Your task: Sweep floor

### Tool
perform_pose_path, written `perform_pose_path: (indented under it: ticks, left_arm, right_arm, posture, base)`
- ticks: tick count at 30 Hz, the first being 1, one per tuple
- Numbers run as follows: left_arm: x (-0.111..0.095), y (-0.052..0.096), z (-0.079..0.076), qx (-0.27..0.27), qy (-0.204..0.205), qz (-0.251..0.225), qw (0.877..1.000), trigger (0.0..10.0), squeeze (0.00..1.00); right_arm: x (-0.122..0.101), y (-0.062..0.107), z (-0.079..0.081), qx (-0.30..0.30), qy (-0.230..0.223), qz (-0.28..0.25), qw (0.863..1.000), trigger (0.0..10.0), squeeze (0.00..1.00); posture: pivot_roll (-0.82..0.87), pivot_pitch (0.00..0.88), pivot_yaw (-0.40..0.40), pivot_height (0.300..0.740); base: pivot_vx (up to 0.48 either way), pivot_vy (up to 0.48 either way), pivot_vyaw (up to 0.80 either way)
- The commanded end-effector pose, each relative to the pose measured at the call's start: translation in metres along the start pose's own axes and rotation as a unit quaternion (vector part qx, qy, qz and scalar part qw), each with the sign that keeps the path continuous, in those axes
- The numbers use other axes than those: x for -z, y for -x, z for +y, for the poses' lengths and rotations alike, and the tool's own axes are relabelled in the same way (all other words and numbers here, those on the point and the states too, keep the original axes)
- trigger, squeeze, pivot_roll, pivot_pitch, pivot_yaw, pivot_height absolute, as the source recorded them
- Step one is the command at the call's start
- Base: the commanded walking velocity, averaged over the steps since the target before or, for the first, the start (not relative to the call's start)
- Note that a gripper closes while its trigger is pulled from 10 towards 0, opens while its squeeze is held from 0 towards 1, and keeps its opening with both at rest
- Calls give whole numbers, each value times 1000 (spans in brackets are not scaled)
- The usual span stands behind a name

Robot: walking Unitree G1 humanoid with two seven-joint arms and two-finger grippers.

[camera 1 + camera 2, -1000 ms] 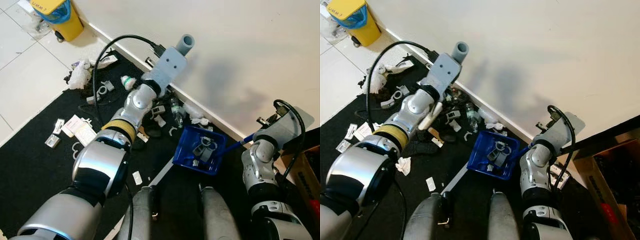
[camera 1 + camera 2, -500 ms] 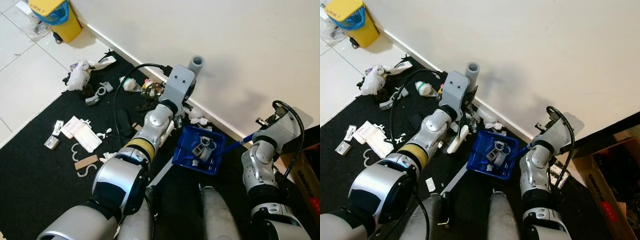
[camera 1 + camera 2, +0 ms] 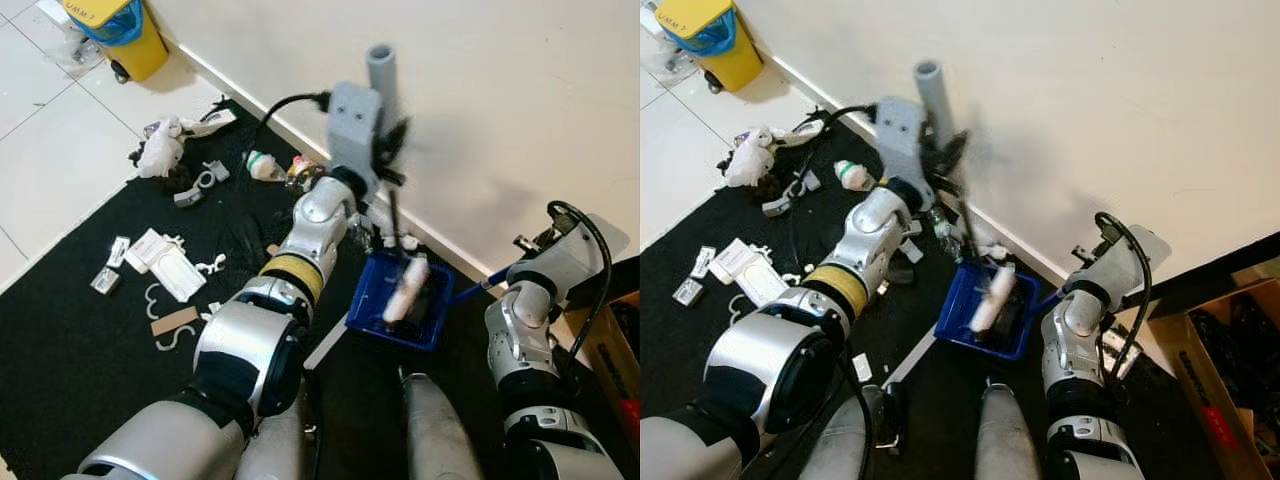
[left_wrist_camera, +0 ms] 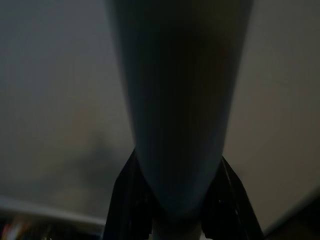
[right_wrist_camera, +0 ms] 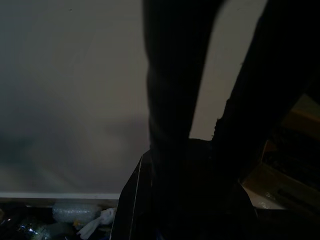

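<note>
Brush [image 3: 404,290], gripped by its grey handle [image 4: 175,100] in the left gripper [image 3: 385,165], has swung from the litter [image 3: 190,175] into the blue dustpan [image 3: 375,318], held by the right gripper; scraps remain on the mat [image 3: 80,340] behind it.

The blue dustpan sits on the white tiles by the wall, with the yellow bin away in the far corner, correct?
Not quite. The blue dustpan sits on the black mat, not the white tiles, close to the wall; the left eye view shows it. The yellow bin is indeed away in the far corner.
</note>
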State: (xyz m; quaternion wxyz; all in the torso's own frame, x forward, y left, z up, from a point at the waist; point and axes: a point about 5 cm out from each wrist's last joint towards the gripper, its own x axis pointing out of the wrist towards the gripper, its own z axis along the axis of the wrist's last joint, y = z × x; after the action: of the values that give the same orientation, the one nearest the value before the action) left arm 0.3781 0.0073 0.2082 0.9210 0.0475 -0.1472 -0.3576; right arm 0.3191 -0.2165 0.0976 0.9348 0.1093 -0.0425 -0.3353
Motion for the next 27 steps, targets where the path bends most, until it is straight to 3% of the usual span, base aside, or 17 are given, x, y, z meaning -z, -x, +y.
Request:
perform_pose_path:
  ticks: [1,3,4,5,6,12,19,21,22,24,27]
  left_arm:
    - [-10,-5,-1,16,-37,-12,999,10000,0]
    - [-8,7,30,-28,-47,6,998,10000,0]
    - [-8,12,39,-43,-51,11,998,10000,0]
    - [-8,12,39,-43,-51,11,998,10000,0]
    - [-8,20,57,-65,-72,24,995,10000,0]
    - [-6,38,83,-79,-117,61,988,10000,0]
    - [-19,43,101,-70,-103,57,991,10000,0]
    - [-25,47,111,-77,-148,64,984,10000,0]
    - [-25,47,111,-77,-148,64,984,10000,0]
    - [-28,52,119,-103,-193,72,973,10000,0]
    - [-27,55,122,-117,-208,76,968,10000,0]
  right_arm:
    - [21,7,-16,21,28,42,999,10000,0]
    - [21,6,-16,20,29,42,998,10000,0]
    - [20,6,-17,19,29,42,999,10000,0]
    - [20,6,-17,19,29,42,999,10000,0]
    - [19,3,-15,14,32,40,999,10000,0]
    - [13,-1,-12,2,37,34,999,10000,0]
    - [12,-4,-13,0,40,32,999,10000,0]
    - [12,-4,-12,-2,40,32,999,10000,0]
    - [12,-4,-12,-2,40,32,999,10000,0]
    - [13,-4,-11,-4,41,34,999,10000,0]
    - [13,-4,-10,-6,41,34,999,10000,0]
  posture:
    - [-125,360,59,740]
    - [-131,348,52,740]
    - [-133,345,48,740]
    - [-133,345,48,740]
    - [-142,344,35,740]
    - [-159,342,14,740]
    - [-156,331,5,740]
    - [-151,325,2,740]
    - [-151,325,2,740]
    - [-153,326,1,740]
    - [-157,326,0,740]
  base:
    - [0,0,0]
    - [0,0,0]
    - [0,0,0]
    - [0,0,0]
    - [0,0,0]
    - [0,0,0]
    - [0,0,0]
    - [0,0,0]
    - [0,0,0]
    - [0,0,0]
    - [0,0,0]
